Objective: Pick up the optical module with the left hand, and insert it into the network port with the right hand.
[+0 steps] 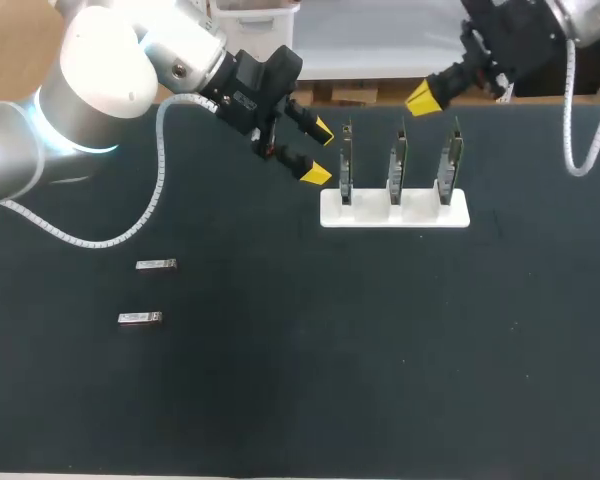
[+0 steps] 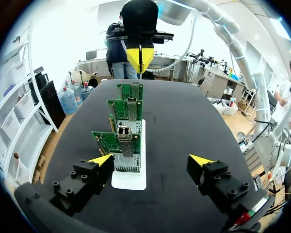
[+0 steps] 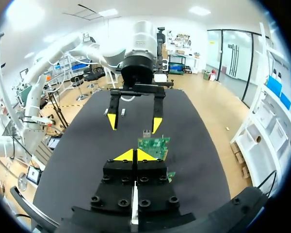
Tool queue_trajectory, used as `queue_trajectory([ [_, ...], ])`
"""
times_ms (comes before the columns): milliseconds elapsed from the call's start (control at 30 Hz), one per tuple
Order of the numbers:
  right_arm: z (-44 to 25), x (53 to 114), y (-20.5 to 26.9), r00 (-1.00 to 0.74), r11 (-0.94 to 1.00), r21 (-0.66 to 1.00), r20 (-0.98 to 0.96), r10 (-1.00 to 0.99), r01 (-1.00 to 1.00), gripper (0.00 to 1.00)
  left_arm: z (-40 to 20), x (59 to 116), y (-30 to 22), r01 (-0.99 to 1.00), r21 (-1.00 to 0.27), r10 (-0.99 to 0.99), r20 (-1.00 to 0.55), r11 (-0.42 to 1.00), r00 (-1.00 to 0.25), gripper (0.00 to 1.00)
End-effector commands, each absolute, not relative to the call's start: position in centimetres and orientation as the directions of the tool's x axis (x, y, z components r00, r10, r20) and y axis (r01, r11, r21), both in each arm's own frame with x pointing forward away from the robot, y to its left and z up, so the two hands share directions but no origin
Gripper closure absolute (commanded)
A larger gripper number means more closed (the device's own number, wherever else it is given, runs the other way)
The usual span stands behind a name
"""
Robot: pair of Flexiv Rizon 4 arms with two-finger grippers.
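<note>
Two small silver optical modules [image 1: 156, 265], lying flat and apart on the dark table [image 1: 280, 380] at its left side, the nearer one [image 1: 139, 319] slightly further left, both untouched. Well to their right, three green network cards [image 1: 397, 165] standing upright in a row in a white holder [image 1: 394, 212], each bearing a metal network port [image 2: 123, 134] at its upper edge

Your dark worktop [image 1: 280, 400] looks matt and faintly speckled. On it, the small rectangular modules [image 1: 156, 265] gleam like bare silver metal, and the white stand [image 1: 395, 212] looks like smooth plastic.
</note>
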State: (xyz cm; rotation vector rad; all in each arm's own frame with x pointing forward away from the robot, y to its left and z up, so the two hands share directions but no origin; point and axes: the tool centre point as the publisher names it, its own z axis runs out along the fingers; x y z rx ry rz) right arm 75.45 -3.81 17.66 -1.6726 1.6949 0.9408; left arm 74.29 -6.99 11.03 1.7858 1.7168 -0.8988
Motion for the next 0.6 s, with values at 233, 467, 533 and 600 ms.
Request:
queue_trajectory([
  [233, 16.7, 75.5, -5.3, -0.048, -0.062, 0.106, -0.796, -0.603, -0.992, 1.00, 11.1, 74.4, -7.0, 0.993, -0.090, 0.665, -0.747, -0.079, -0.014, 0.00],
  [467, 15.8, 75.3, -5.7, -0.056, -0.066, 0.123, -0.786, -0.616, -0.990, 1.00, 11.1, 74.4, -7.0, 0.993, -0.090, 0.665, -0.747, -0.079, -0.014, 0.00],
  [533, 15.6, 75.2, -5.7, -0.058, -0.063, 0.123, -0.783, -0.619, -0.990, 1.00, 11.1, 74.4, -7.0, 0.993, -0.090, 0.665, -0.747, -0.079, -0.014, 0.00],
  [600, 15.4, 75.1, -5.8, -0.066, -0.058, 0.129, -0.783, -0.619, -0.990, 1.00, 11.1, 74.4, -7.0, 0.993, -0.090, 0.665, -0.747, -0.079, -0.014, 0.00],
])
